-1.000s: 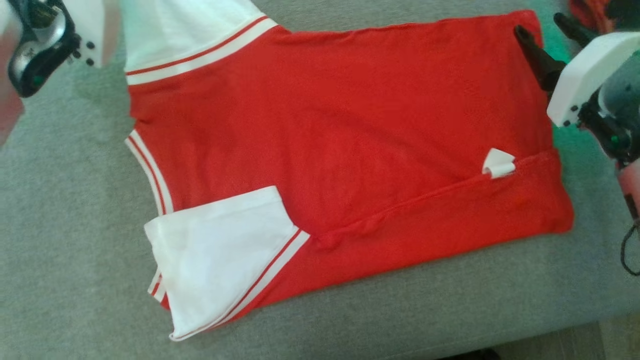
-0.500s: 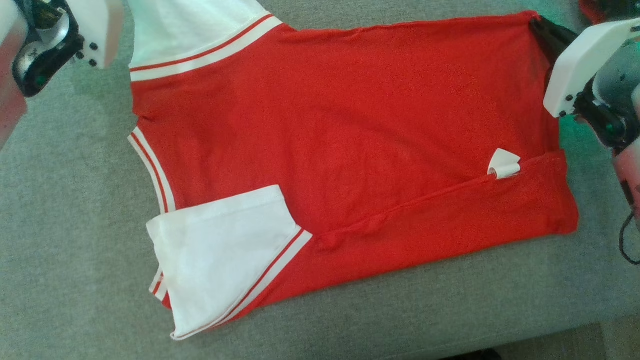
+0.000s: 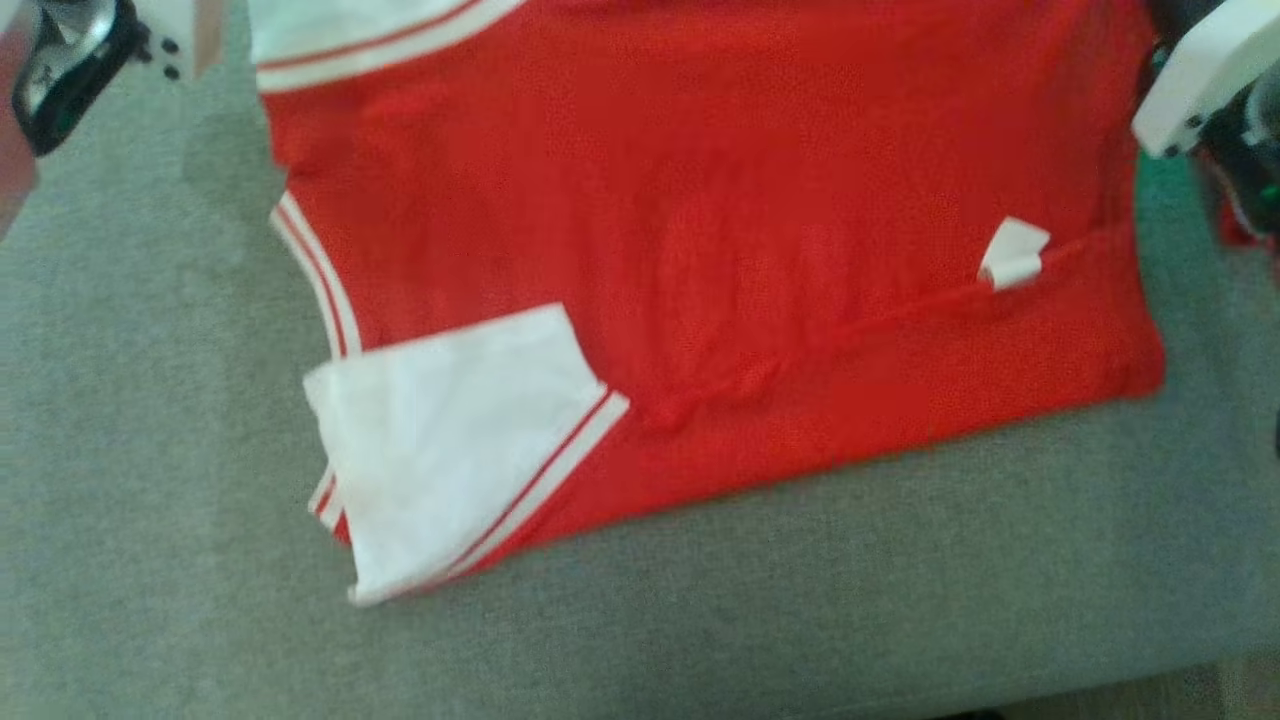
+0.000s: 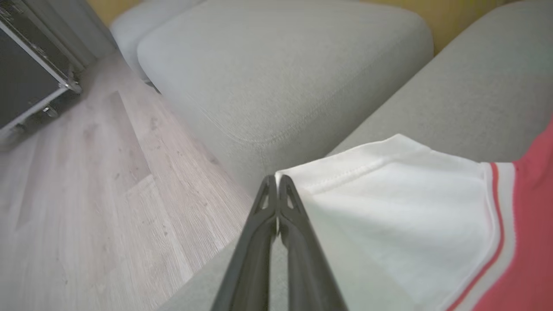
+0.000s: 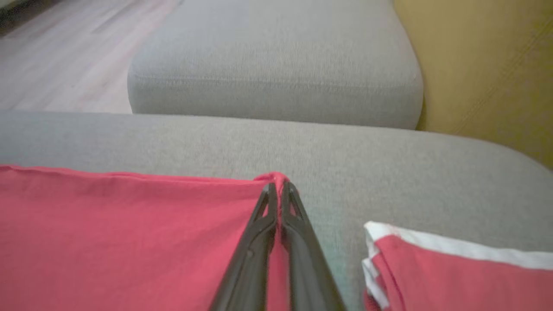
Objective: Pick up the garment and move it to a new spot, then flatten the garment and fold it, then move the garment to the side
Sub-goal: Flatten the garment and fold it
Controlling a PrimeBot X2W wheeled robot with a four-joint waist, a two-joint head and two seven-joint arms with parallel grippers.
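**A:** Head view first. Where's the shirt?
**B:** The red garment (image 3: 700, 250) lies spread on the grey cushion (image 3: 700, 620). Its near white sleeve (image 3: 450, 440) is folded in over the body, and a white label (image 3: 1012, 252) is turned out near the hem.
**A:** And the left wrist view?
**B:** The left gripper (image 4: 277, 178) has its fingers pressed together, pinching the corner of the far white sleeve (image 4: 389, 207) at the cushion's edge, with the wood floor (image 4: 108, 194) beyond.
**A:** Right wrist view?
**B:** The right gripper (image 5: 278, 185) is clamped tight on a corner of the red hem (image 5: 270, 177). A second red-and-white piece (image 5: 453, 268) lies near it on the cushion, apart from it.
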